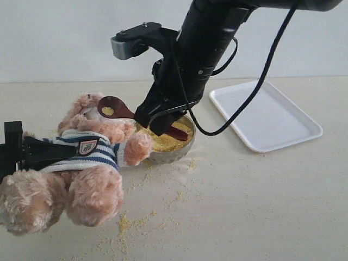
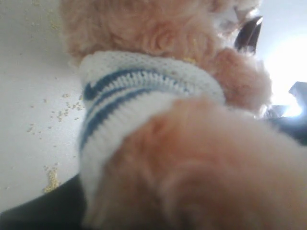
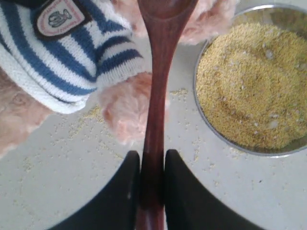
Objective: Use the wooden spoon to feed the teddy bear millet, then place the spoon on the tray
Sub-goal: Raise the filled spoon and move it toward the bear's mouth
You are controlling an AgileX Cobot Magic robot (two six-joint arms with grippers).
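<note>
Scanning the exterior view from its bottom edge upward: spilled grains lie on the table at lower middle. The teddy bear reclines at lower left, feet toward the camera and head up toward middle left. The left gripper sits at the left edge with its dark jaws closed across the striped shirt, gripping the torso. Next back is the metal bowl at centre, heaped with millet, just beside the bear's paw. Over it hangs the right gripper, its 2 fingers pinched tight on the handle of the wooden spoon. The spoon's long axis runs from the gripper up and to the left, oval end leading and carrying a small yellow load. That end is at the bear's muzzle; touching or just short, cannot tell. Farthest back is the tray at middle right, well apart from the spoon. Judgement: the feeding step is in hand. The tray lies on the opposite side of the gripper from the spoon's tip, and only the right arm is near it. The put-down would mean swinging the spoon rightward, away from the bear.
</note>
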